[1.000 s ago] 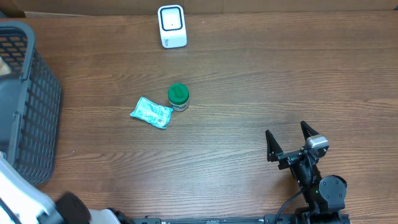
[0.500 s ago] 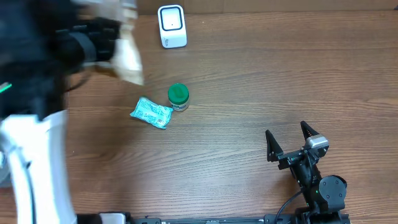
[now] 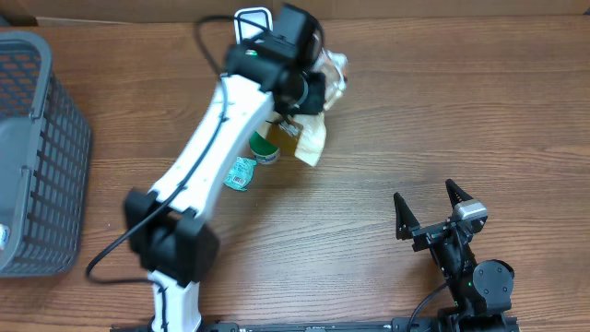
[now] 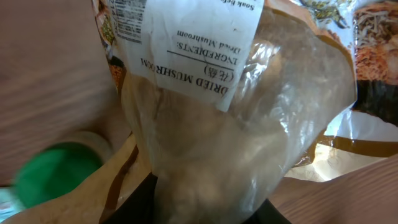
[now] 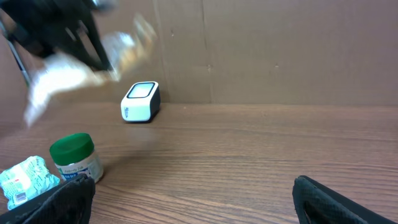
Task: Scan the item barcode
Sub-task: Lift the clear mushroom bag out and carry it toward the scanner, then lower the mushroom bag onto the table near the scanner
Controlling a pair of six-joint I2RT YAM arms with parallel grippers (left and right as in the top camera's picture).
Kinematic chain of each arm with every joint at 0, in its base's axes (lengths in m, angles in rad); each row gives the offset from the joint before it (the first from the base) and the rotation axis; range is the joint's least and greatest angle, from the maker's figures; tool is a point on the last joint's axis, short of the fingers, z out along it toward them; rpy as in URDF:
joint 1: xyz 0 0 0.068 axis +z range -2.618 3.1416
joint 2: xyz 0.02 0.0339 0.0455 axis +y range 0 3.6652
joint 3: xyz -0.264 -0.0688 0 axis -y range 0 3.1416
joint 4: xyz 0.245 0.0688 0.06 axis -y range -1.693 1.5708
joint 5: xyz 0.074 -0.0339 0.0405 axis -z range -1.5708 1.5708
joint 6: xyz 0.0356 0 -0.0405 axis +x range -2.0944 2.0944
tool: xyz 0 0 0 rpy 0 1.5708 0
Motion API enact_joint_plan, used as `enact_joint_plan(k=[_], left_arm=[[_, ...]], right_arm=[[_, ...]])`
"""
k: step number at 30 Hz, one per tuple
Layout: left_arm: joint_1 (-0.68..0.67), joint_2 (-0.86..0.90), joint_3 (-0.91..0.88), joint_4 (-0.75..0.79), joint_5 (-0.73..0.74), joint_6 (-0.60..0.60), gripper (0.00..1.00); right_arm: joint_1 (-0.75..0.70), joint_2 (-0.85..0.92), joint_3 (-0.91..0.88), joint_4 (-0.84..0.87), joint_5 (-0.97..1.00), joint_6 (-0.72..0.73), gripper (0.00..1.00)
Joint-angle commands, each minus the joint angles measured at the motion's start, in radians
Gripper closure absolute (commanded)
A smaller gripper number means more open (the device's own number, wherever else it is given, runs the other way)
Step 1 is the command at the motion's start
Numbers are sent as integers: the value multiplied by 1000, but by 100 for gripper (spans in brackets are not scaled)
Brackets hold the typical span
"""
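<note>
Table (image 3: 461,111) of brown wood carries a dark mesh basket (image 3: 41,157) at its left edge. A white left arm (image 3: 217,138) stretches toward the far edge, and its left gripper (image 3: 312,88) is clamped on a clear bag of dried mushrooms (image 4: 236,124). The bag is held off the table, just beside the white scanner (image 5: 140,101) at the far edge. Near the front right corner sits the right gripper (image 3: 430,207), jaws spread wide and empty. A green-lidded jar (image 5: 76,157) stands mid-table, with a teal packet (image 5: 25,179) just left of it.

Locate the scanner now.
Overhead: scanner at the far edge of the table, left of centre, partly behind the left arm; mushroom bag just to its right.
</note>
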Motion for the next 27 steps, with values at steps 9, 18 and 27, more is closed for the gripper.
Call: enact_joint_plan(k=[9,18,27], left_arm=[[-68,192,-4,0,88,-115,91],[-112,221,-4,-15,100,-404,89],[-134,222,-4,-24,-16,-503,87]], right_arm=[[-5,-10,-11,3,-5,8,0],[-5,-10,-11,3,-5,8,0],[-5,-10,-11,3,-5,7,0]])
